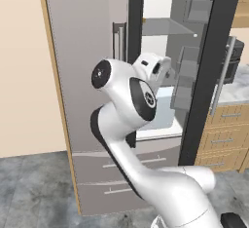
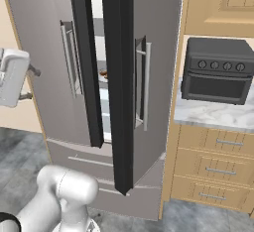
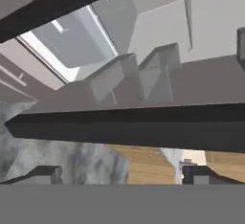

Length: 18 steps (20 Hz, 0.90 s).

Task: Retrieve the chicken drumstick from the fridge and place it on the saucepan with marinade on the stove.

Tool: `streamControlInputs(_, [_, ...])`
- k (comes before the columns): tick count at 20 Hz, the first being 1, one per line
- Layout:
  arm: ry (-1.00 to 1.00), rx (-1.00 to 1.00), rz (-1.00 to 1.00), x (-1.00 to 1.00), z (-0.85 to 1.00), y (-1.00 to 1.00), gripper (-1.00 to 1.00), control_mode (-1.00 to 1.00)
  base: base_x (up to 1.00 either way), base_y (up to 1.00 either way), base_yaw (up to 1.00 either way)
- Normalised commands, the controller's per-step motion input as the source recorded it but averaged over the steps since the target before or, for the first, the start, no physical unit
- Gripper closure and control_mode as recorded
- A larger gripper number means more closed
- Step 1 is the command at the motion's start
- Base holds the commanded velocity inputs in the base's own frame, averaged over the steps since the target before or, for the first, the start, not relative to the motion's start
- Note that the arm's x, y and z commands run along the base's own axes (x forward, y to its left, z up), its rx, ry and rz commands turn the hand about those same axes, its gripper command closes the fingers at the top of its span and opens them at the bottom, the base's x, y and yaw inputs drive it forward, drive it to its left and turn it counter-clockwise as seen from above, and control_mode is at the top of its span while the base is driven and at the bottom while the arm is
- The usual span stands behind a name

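At the fridge mouth: arm rises from the base, elbow bent high, forearm reaching toward the open right half of the fridge; wrist well short of the door's inner side
Gripper: fingertips stand spread wide apart at the bottom of the hand view; nothing between them; they look along the open door's dark edge, the grey floor beyond
Fridge doors: left door shut, bar handle upright; right door swung out toward the robot; two bottom drawers shut
Door bins: grey pockets stacked on the inside of the open door; what they hold cannot be told
Interior: white walls, a grey shelf high up, a pale bluish drawer lower down
Chicken drumstick: a small brown sliver seen through the narrow gap between the doors, lying on a shelf inside the fridge, far from the fingertips; too small to make out its shape
Right base view extras: black toaster oven on a marble counter right of the fridge, wooden drawers beneath; door seen edge-on
Left base view extras: open interior seen face-on; brown sliver hidden behind the arm
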Motion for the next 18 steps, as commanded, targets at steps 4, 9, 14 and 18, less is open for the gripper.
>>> streamControlInputs(4, [0.08, -0.35, -0.37, 0.74, -0.32, -0.15, -1.00, -1.00, 0.00, 0.00, 0.00])
streamControlInputs(9, [0.00, -0.22, -0.44, 0.49, -0.37, -0.53, -1.00, -1.00, 0.00, 0.00, 0.00])
streamControlInputs(14, [0.00, -0.10, -0.25, 0.36, -0.09, -0.64, -1.00, -1.00, 0.00, 0.00, 0.00])
streamControlInputs(18, [0.00, -0.04, -0.17, 0.27, 0.00, -0.69, -1.00, -1.00, 0.00, 0.00, 0.00])
